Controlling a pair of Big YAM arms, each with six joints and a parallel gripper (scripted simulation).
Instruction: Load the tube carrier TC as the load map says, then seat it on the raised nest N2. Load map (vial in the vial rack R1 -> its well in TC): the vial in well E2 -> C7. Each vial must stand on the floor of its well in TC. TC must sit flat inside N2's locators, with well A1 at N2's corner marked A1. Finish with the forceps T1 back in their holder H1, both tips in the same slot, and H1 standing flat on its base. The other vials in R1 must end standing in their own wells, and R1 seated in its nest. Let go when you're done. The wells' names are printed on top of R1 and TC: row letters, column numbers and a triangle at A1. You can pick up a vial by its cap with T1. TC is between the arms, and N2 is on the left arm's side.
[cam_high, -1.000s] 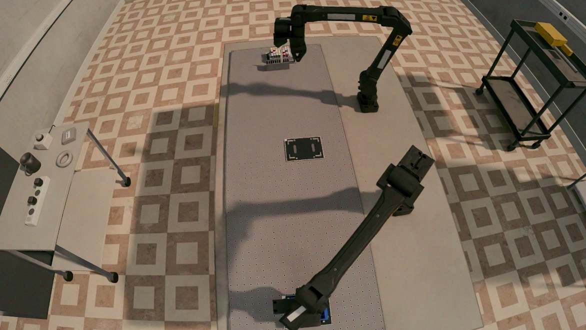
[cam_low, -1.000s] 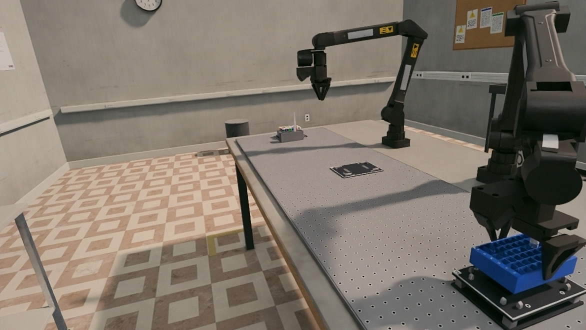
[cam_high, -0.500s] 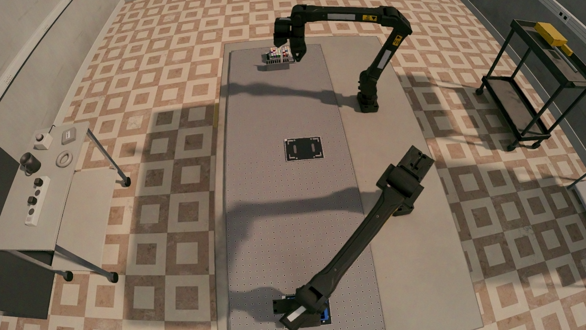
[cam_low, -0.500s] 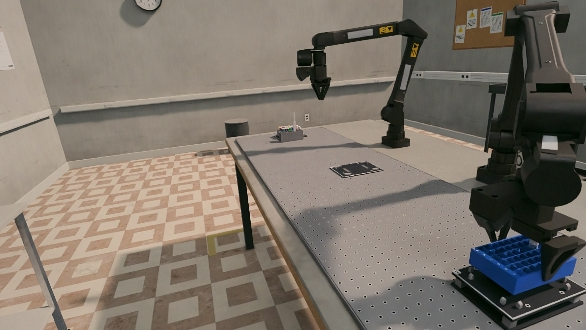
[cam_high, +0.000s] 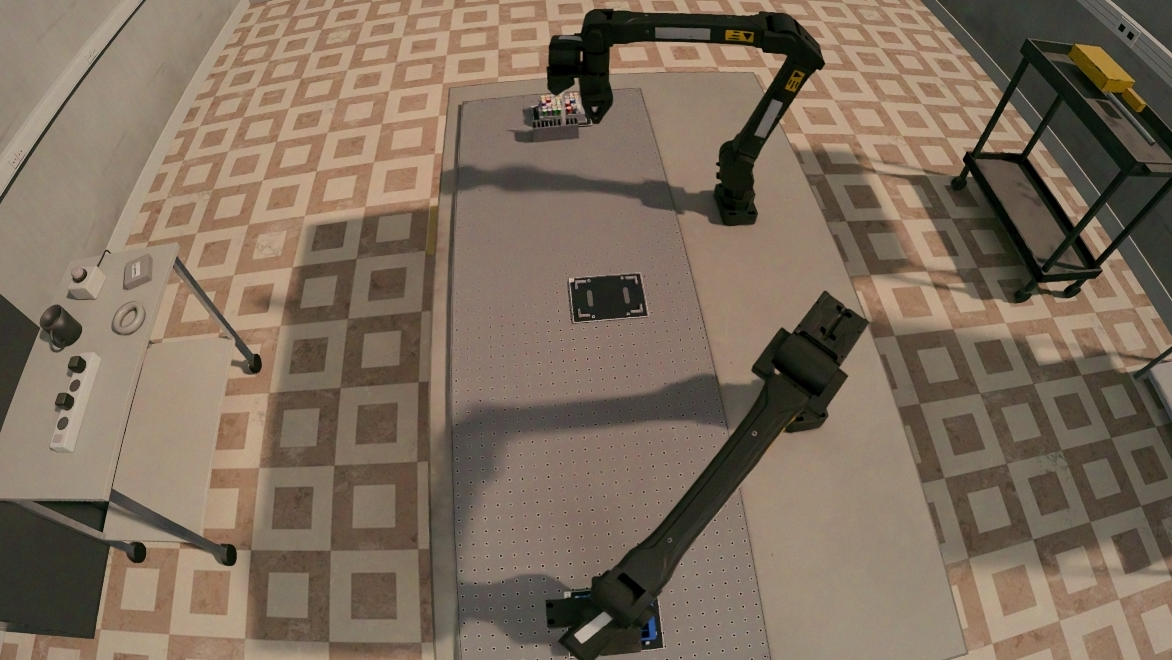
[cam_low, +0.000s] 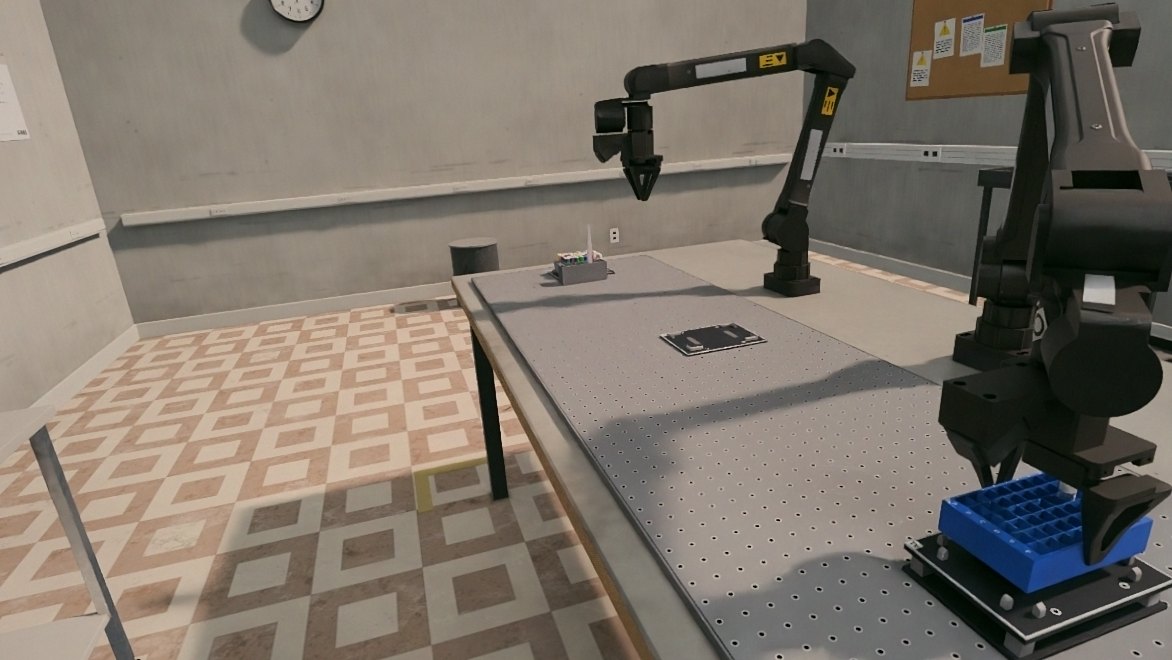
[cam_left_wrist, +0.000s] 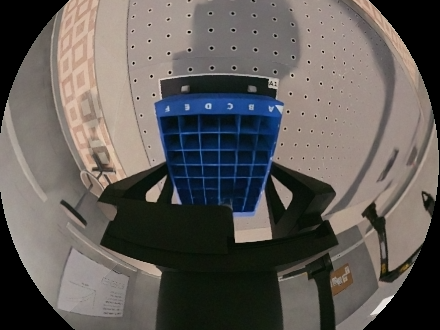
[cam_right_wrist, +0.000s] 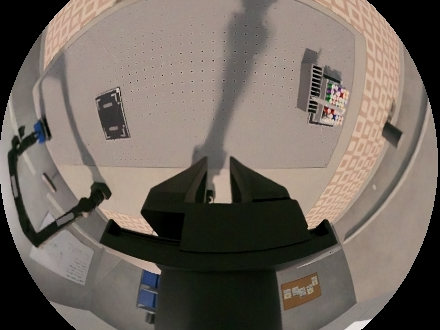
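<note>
The blue tube carrier TC (cam_low: 988, 545) (cam_left_wrist: 220, 127) is between the fingers of my left gripper (cam_low: 1048, 520) (cam_left_wrist: 218, 163), which is shut on its sides. It appears slightly above the raised nest N2 (cam_low: 1086, 596) (cam_left_wrist: 217, 86); its triangle corner is on the side of N2's A1 mark. A small pale thing (cam_low: 1067, 488) shows in a carrier well by the finger; which well I cannot tell. My right gripper (cam_low: 643, 198) (cam_right_wrist: 218, 161) is slightly open and empty, high above the far end. There, pale forceps T1 (cam_low: 588, 244) stand in grey holder H1 (cam_low: 583, 273) (cam_right_wrist: 303, 90), beside rack R1 with colourful caps (cam_right_wrist: 336, 95).
A flat black nest (cam_high: 608, 306) (cam_low: 711, 338) (cam_right_wrist: 116, 121) with no carrier lies mid-table between the arms. Small locator posts (cam_low: 1007, 602) (cam_left_wrist: 185, 89) stand around TC on N2. The left arm reaches over N2; the right arm's base stands at the table's side.
</note>
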